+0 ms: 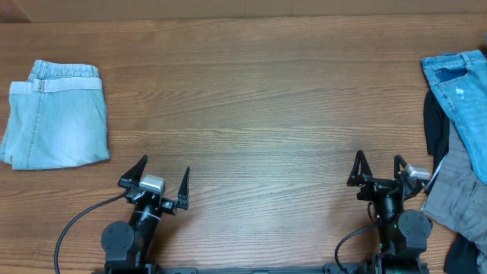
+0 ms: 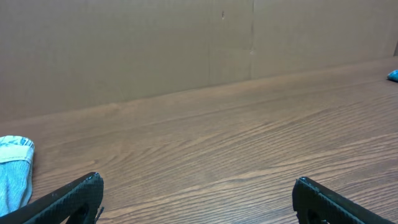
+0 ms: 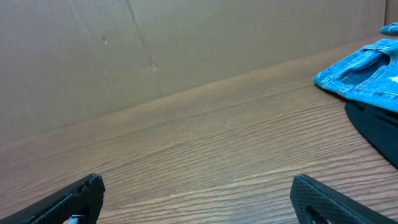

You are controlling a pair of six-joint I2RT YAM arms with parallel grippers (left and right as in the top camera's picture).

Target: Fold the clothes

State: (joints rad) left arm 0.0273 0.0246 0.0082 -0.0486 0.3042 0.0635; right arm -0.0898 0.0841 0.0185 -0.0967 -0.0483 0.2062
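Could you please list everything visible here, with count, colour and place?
pale-wash jeans: one, light blue, folded at table's far left
mid-blue jeans: one, bright blue, at table's right edge
black garment: one seen, black, partly under the mid-blue jeans
grey garment: one, grey, right edge, nearer the robot
table: one, brown wood, under everything
cardboard wall: one, tan, behind the table
left end effector: one, black, open, empty, near edge left
right end effector: one, black, open, empty, beside the grey garment
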